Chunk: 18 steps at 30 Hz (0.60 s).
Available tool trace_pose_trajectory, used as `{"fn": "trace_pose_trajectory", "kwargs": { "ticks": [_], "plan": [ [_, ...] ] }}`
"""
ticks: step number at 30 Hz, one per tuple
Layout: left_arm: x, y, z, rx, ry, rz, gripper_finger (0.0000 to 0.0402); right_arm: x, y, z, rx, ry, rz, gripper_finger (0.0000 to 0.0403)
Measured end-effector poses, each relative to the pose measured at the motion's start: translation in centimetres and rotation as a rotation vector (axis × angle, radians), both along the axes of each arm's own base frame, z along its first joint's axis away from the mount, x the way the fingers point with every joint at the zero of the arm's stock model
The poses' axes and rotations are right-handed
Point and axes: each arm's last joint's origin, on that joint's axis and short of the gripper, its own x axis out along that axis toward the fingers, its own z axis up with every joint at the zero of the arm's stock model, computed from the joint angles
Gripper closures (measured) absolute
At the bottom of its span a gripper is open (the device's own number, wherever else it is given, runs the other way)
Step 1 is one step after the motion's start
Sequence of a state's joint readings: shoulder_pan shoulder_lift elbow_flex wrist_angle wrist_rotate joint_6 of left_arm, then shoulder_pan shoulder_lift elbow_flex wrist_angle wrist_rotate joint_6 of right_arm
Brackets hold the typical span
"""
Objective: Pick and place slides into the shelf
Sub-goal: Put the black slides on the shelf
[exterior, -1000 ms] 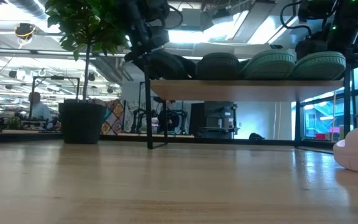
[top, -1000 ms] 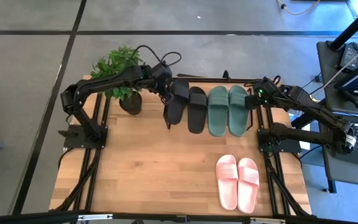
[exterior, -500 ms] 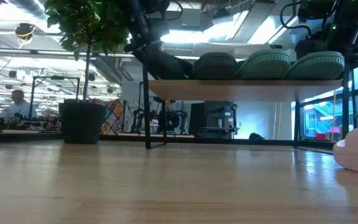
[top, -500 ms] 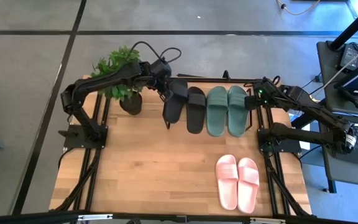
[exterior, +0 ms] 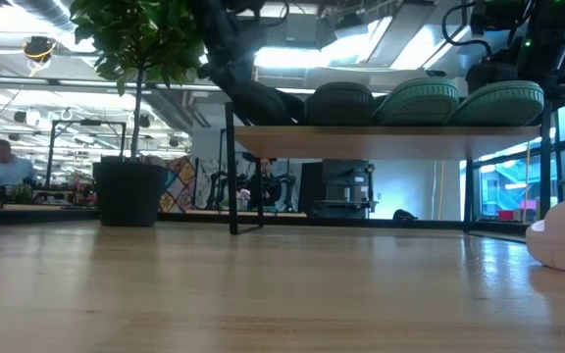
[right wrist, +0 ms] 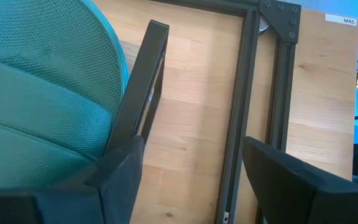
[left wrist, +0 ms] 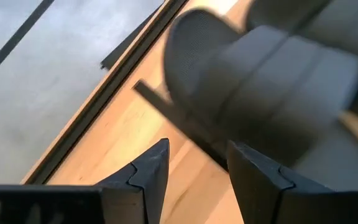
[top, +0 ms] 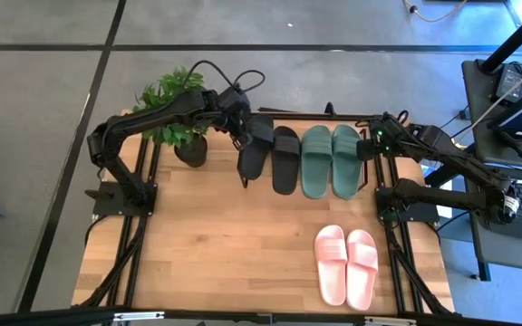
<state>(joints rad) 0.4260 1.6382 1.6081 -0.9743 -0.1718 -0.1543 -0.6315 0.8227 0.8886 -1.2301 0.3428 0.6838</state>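
Left gripper point(top: 246, 136) open at tilted black slide point(top: 254, 149), shelf's point(exterior: 390, 141) 9 o'clock end | right gripper point(top: 367, 148) open, idle | should nudge slide flat beside its mate.

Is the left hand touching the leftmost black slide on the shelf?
Cannot tell. In the left wrist view the left hand stands open with the black slide beyond its fingers; in the high view the arm covers the spot.
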Motion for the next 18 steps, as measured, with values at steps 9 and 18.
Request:
{"fn": "trace_pose_trajectory", "kwargs": {
  "ticks": [9,18],
  "plan": [
    [0.4,-1.0,1.4,-0.046,-0.144,-0.113,0.0248,0.0,0.0,0.0,-0.002,0.007,0.006,0.0132],
    [0.4,-1.2,3.9,-0.009,-0.221,-0.146,0.0248,-0.1,0.1,0.1,-0.006,0.002,0.007,0.0132]
  ]
}}
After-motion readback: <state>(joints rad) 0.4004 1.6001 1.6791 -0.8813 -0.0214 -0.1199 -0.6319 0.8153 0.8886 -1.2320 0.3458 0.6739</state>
